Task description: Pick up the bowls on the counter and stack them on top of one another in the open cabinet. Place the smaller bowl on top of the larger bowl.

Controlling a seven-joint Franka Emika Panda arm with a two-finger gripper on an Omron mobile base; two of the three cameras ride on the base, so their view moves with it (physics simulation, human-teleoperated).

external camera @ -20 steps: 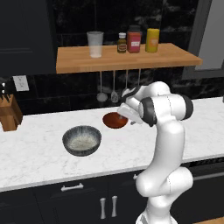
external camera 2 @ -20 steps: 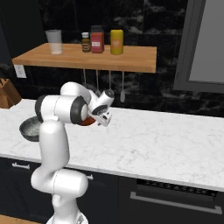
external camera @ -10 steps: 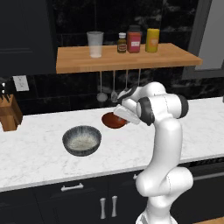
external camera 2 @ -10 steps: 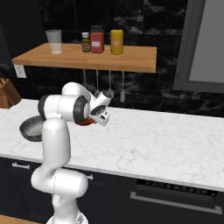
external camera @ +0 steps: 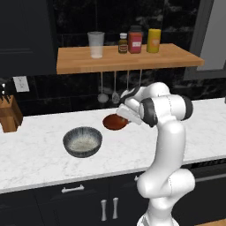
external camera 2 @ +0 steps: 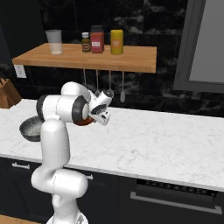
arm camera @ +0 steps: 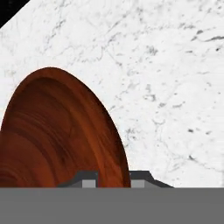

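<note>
The smaller bowl (external camera: 115, 122), reddish-brown and glossy, sits on the white marble counter (external camera: 39, 154) below the shelf. My gripper (external camera: 125, 115) reaches down to its right edge. In the hand view the gripper (arm camera: 114, 180) is shut on the rim of the smaller bowl (arm camera: 57, 140), one fingertip on each side. The larger bowl (external camera: 82, 141), mottled dark grey with a pale inside, stands apart to the left, nearer the front edge. From the right base view, the larger bowl (external camera 2: 29, 128) shows behind my arm and the gripper (external camera 2: 95, 117) covers most of the smaller bowl (external camera 2: 84, 122). The open cabinet (external camera: 132, 60) hangs above.
On the wooden shelf stand a clear glass (external camera: 96, 44), two jars (external camera: 134, 39) and a yellow canister (external camera: 153, 40). Utensils (external camera: 114, 90) hang under it, just behind the bowl. A knife block (external camera: 9, 115) stands at the counter's far left. Marble lies bare to the right (external camera 2: 166, 140).
The jaws have gone from wide open to shut on the small bowl's rim. The hand shifted slightly; the small bowl has moved slightly left, and the larger bowl stays where it was.
</note>
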